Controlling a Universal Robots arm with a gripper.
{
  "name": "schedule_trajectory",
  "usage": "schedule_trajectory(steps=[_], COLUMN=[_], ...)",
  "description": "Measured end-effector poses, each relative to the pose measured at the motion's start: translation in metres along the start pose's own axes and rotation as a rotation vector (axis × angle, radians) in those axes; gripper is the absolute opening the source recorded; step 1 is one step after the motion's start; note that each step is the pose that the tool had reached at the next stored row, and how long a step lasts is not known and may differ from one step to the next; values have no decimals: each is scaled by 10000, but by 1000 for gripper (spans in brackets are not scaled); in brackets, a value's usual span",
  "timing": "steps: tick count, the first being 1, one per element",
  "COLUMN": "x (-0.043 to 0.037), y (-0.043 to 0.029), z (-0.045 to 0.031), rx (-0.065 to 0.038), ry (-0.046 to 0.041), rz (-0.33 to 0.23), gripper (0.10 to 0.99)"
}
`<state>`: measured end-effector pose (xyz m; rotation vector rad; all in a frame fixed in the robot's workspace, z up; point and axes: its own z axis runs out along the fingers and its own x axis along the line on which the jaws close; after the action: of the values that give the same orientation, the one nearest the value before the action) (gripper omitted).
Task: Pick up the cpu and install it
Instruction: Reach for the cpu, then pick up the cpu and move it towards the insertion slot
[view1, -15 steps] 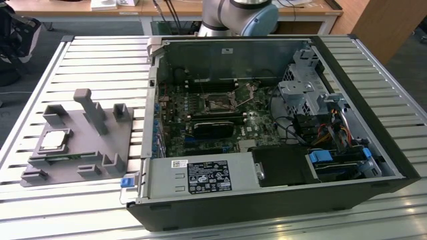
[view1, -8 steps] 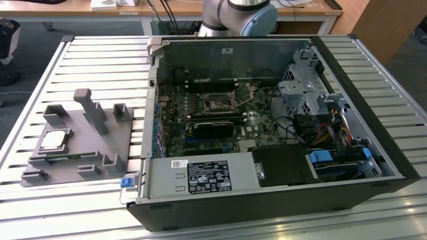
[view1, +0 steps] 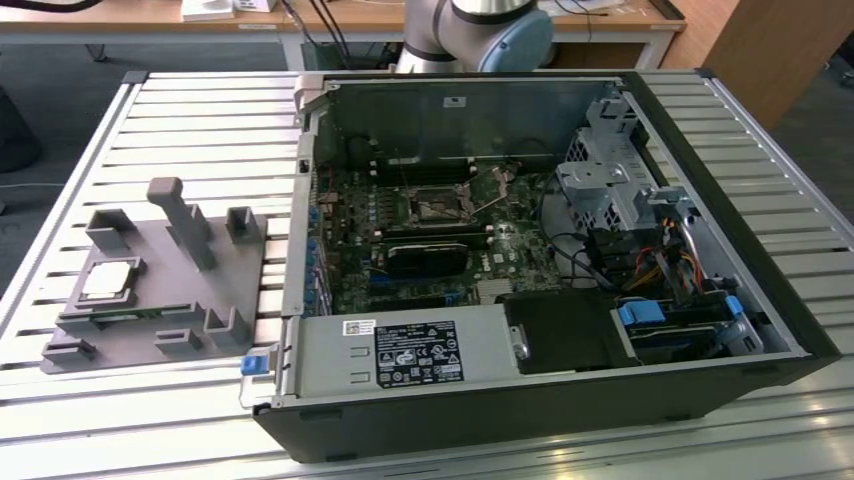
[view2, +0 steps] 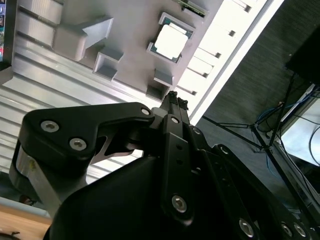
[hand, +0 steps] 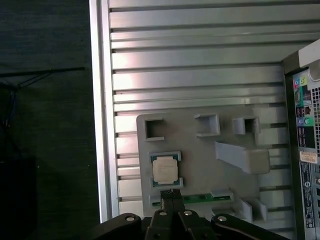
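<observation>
While the black metal gripper (view2: 176, 98) hangs above the tray, fingertips pinched together on nothing, the small flat square cpu (view1: 107, 280) lies silvery top up in a framed pocket of the matte grey plastic tray (view1: 200, 290), lower left in the exterior view. Being square, it has no long axis; its edges run parallel to the pocket walls. Ribbed aluminium slats (view1: 200, 120) lie underneath.
</observation>
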<state>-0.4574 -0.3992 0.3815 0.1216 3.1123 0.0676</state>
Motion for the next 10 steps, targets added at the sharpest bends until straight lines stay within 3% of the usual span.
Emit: schedule_trajectory(steps=[4, 10], x=[75, 87], y=[-7, -8], z=[11, 33], rx=[0, 13], ry=[0, -1], rz=[3, 2], gripper=[106, 106])
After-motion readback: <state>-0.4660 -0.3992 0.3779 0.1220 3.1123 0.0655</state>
